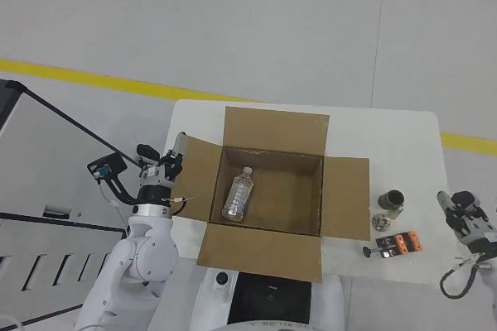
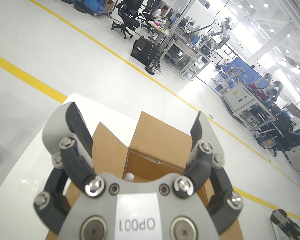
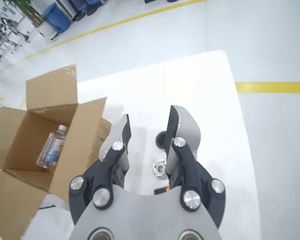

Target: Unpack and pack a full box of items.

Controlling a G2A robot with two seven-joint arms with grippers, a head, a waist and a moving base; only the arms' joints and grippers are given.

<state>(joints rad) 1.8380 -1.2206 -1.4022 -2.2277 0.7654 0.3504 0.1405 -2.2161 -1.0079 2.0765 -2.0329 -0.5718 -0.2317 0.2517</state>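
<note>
The left pincer (image 2: 137, 126) is open wide and has nothing in it. It hangs just by the left flap of the cardboard box (image 1: 348, 199). The right pincer (image 3: 150, 117) is open about half way and is empty too. It hangs by the right edge of the table (image 1: 398, 141), near the small things lying there.

Both pincers sit out at the sides. I think this keeps the way into the box free for the next grab.

The box stands in the middle of the table with all four flaps opened outward, which keeps its mouth open. Inside, a clear water bottle (image 1: 238, 195) lies on its side on the floor of the box, closer to the left wall.

Right of the box, out on the table, lie a short dark tube (image 1: 391, 199), a shiny metal nut (image 1: 383, 221) and an orange and black part (image 1: 398, 242). My guess is they belong to the box, and the bottle is the last thing left inside.
</note>
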